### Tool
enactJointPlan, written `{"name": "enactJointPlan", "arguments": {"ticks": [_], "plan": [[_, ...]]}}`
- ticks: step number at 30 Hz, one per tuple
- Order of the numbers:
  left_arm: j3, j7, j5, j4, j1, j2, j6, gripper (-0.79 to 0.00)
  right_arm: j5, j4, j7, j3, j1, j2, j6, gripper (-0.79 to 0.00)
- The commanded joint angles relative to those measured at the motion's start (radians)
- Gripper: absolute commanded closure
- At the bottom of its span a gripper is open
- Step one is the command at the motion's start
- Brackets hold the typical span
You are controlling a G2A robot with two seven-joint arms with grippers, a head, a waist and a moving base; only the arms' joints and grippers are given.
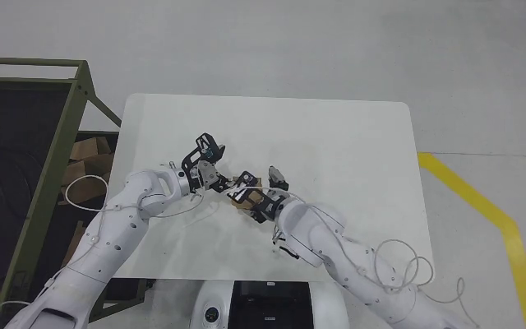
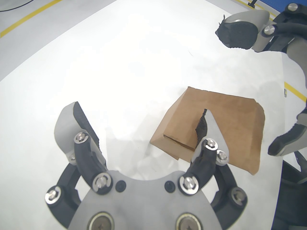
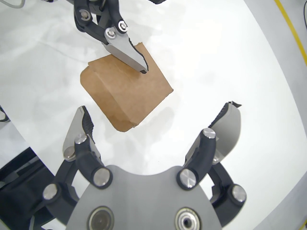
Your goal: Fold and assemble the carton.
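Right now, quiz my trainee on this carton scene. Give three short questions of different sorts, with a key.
1. True or false: the cardboard carton stands assembled as a box.
2. Choose: one finger of the left gripper is A) over the carton, B) far from it, C) under it.
3. Fill in: the right gripper has its jaws ___.

Key: 1 false, it lies flat; 2 A; 3 open.
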Motion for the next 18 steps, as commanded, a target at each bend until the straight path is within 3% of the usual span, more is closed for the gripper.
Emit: {"name": "enactJointPlan", "arguments": {"ticks": [1,18], "plan": [[-0.002,0.0,-0.001,0.0,0.0,-0.001,0.0,-0.785,-0.026,0.005,0.008,-0.012,0.008,-0.006,0.009,-0.785],[-0.016,-0.003,0.001,-0.004,0.009,-0.005,-0.007,-0.785,-0.081,0.015,0.034,-0.049,0.028,-0.043,-0.039,-0.785]]}}
